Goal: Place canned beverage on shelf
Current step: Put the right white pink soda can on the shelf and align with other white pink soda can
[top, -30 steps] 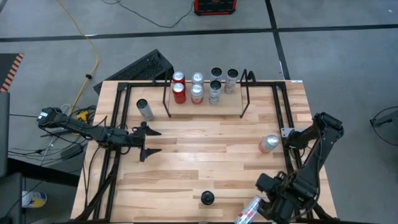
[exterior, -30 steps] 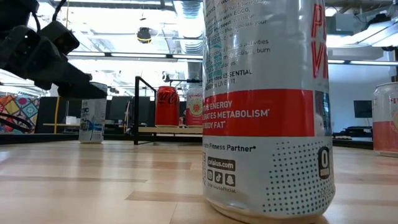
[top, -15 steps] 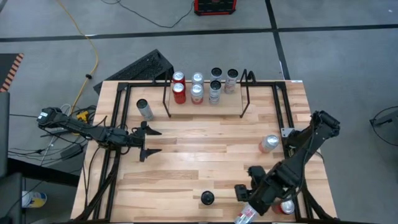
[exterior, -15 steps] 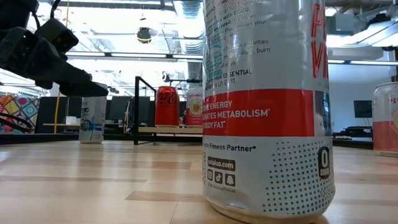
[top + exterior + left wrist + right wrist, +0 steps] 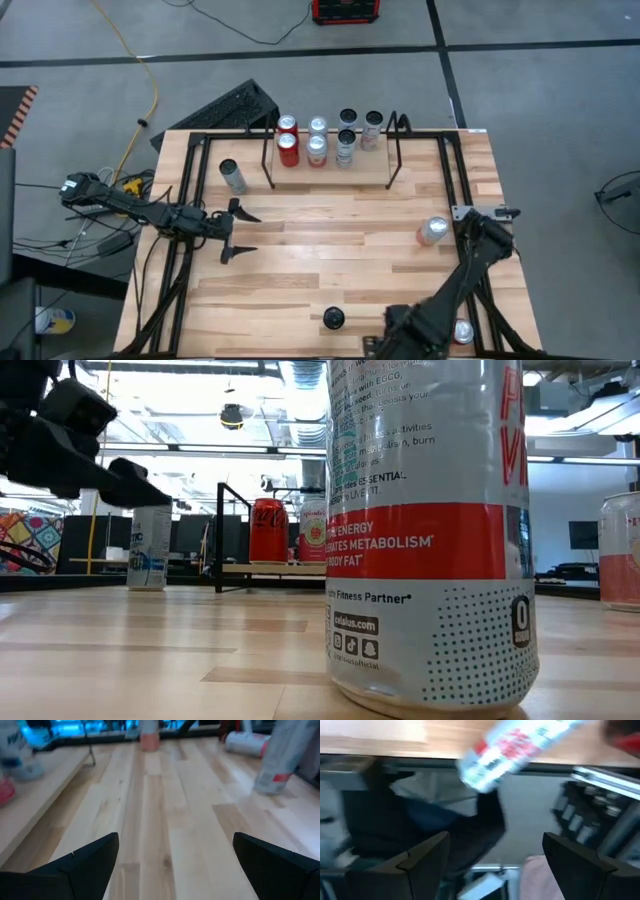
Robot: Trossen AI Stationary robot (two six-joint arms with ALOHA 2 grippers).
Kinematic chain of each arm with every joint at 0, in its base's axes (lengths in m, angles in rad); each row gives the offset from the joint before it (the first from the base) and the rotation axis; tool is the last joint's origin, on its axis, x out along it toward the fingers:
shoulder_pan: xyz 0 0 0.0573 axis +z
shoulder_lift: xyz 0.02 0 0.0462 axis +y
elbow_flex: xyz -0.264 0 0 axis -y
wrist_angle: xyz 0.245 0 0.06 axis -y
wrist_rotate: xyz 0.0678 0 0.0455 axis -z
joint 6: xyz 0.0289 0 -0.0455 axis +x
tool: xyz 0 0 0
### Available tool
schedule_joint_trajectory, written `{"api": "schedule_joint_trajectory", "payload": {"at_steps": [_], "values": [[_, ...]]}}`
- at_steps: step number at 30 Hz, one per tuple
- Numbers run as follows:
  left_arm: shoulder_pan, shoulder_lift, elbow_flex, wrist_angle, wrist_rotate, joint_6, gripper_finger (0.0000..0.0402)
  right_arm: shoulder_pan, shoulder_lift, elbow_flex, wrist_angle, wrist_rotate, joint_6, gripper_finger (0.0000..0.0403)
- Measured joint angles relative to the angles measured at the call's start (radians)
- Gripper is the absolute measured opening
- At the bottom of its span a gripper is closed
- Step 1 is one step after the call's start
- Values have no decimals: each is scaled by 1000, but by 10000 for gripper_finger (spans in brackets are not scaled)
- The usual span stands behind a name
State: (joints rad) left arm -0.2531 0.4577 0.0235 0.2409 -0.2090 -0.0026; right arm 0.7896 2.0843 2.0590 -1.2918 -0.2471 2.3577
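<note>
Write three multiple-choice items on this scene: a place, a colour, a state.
1. Where is the right gripper?
A. At the table's near edge
B. Inside the shelf
C. Beside the left arm

2. What colour are the two leftmost cans on the shelf?
A. Blue
B. Red
C. Green

3. What state is the left gripper in?
A. Shut on a can
B. Shut, empty
C. Open, empty

Key:
1 A: the high view shows the right arm reaching down to the near edge.
2 B: both show red from above.
3 C: the left wrist view shows its fingers spread with only bare table between them.
</note>
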Motion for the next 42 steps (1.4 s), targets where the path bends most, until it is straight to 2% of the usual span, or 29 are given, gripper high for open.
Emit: {"api": "schedule_joint_trajectory", "payload": {"at_steps": [4,7,9,11,16,19,22,26,34,35,42], "values": [[0,0,2,12,49,22,379,-5,98,182,-191,8,-27,345],[0,0,2,10,69,43,379,9,131,261,-289,25,-131,345],[0,0,3,11,74,48,379,42,146,264,-257,37,-235,345],[0,0,3,11,74,49,379,72,177,262,-240,36,-269,345],[0,0,5,5,102,45,379,115,243,263,-206,18,-222,344],[0,1,5,-6,125,34,379,138,282,261,-163,26,-185,329],[0,1,6,-15,126,13,379,142,320,262,-129,17,-187,299],[0,2,6,-23,127,0,379,133,373,261,-129,-21,-201,236],[0,2,6,-31,127,-4,379,114,387,262,-191,-36,-242,35],[0,2,6,-32,127,-4,379,110,387,262,-205,-33,-243,21],[0,2,6,-33,126,-2,379,98,386,262,-238,82,-242,37]]}}
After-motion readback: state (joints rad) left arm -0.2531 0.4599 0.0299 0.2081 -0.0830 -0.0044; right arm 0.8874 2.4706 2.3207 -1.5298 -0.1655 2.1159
